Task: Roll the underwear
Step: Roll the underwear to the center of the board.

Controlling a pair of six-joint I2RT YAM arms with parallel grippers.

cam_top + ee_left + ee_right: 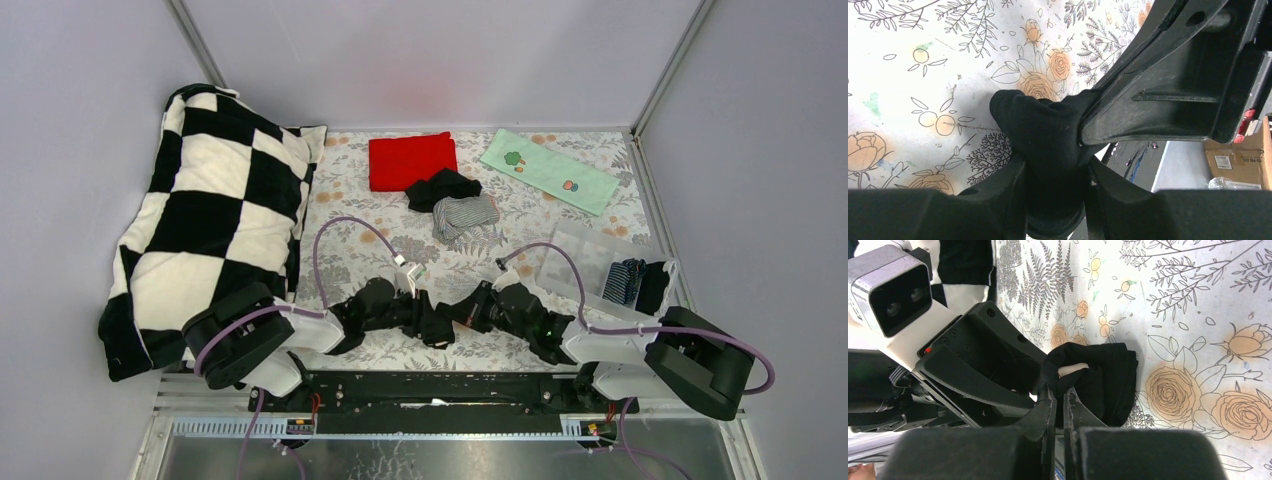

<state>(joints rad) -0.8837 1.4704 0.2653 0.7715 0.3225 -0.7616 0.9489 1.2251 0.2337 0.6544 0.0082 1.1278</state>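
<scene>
A pillow (215,215) lies along the left side of the table (350,205). At the back sit a folded cloth (412,160) and, right of it, a long cloth (550,172). Two loose briefs (455,205) heap just before the folded cloth (touching it). A bin (590,250) at right holds rolled briefs (635,283). Near the front, one brief (1043,125) lies between the left gripper (1053,172) and right gripper (1058,395).

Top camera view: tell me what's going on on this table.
The robot is working one black brief at the near edge of the table. The left gripper clamps it, and the right gripper is shut on its edge. More briefs wait in a pile beyond.
</scene>
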